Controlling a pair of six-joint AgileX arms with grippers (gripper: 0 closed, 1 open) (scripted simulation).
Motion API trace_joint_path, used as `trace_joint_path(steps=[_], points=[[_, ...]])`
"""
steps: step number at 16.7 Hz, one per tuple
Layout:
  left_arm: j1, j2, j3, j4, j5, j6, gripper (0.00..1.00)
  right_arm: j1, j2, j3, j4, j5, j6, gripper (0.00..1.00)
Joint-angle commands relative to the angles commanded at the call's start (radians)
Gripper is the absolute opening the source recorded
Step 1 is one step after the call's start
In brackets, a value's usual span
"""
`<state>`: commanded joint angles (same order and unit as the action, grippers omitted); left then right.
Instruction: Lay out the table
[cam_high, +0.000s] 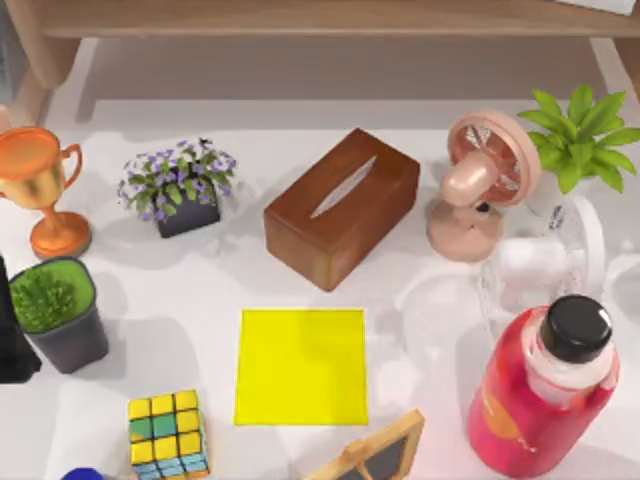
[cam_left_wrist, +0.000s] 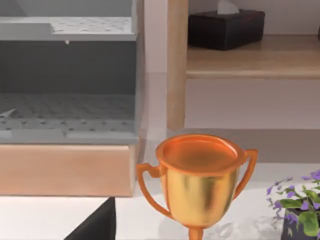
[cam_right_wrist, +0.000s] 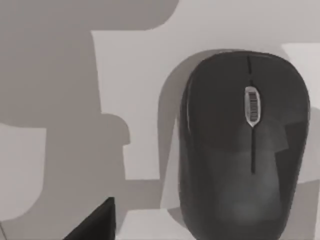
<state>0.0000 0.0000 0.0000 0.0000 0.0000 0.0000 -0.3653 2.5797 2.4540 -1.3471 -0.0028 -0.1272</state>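
White table (cam_high: 300, 275) crowded around central yellow mat (cam_high: 301, 366); black mouse (cam_right_wrist: 240, 145) below right wrist camera. Finger state: cannot tell. Risk: toppling bottle (cam_high: 540, 385) right of mat.

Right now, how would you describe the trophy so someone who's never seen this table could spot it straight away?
Start at the white table and go to its far left edge, left of the purple flower pot and behind the green plant in the grey pot. The trophy stands upright there: the one shiny orange-gold metal cup, with two handles, a stem and a round foot.
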Motion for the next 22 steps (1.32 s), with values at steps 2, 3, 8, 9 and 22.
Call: trace_joint_path(steps=[2,3,8,9,22], points=[[0.000,0.000,0.000,0.000,0.000,0.000,1.00,0.002,0.010,0.014,-0.003,-0.001,0.000,1.00],[0.000,0.000,0.000,0.000,0.000,0.000,1.00,0.002,0.010,0.014,-0.003,-0.001,0.000,1.00],[0.000,0.000,0.000,0.000,0.000,0.000,1.00,-0.004,0.008,0.004,0.003,-0.001,-0.002,1.00],[0.000,0.000,0.000,0.000,0.000,0.000,1.00,-0.004,0.005,-0.004,0.009,-0.001,-0.003,1.00],[0.000,0.000,0.000,0.000,0.000,0.000,1.00,0.003,0.019,-0.087,0.107,-0.001,0.001,1.00]])
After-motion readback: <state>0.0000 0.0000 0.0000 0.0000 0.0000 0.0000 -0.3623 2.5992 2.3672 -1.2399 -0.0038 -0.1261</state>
